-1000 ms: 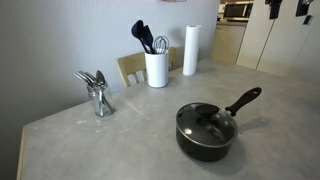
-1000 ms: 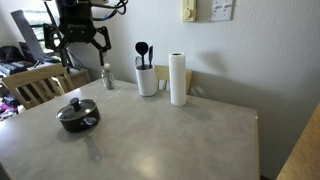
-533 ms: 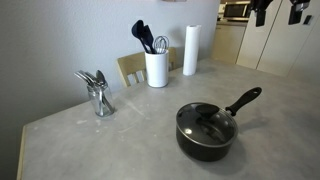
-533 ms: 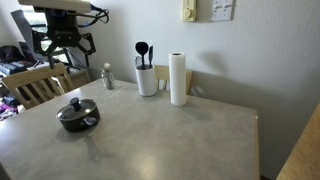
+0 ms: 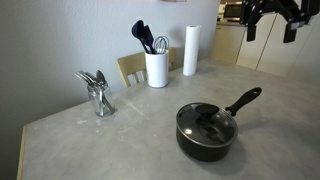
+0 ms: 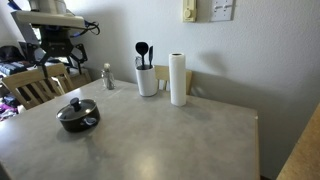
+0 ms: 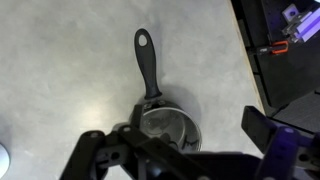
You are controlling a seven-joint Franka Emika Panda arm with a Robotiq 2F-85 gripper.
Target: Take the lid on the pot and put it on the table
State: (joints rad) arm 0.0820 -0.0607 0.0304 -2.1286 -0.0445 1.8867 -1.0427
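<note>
Hovering well above the table (image 5: 125, 132), the gripper (image 5: 269, 28) stands spread wide; beneath it the lid (image 7: 166, 128) covers the pot (image 7: 148, 62).

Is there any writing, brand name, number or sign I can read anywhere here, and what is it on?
No text is legible in any view.
On the white wall plate: dark marks, too small to read.
On the white cylindrical utensil holder, the white paper towel roll, the black saucepan and its clear glass lid: no lettering visible.
</note>
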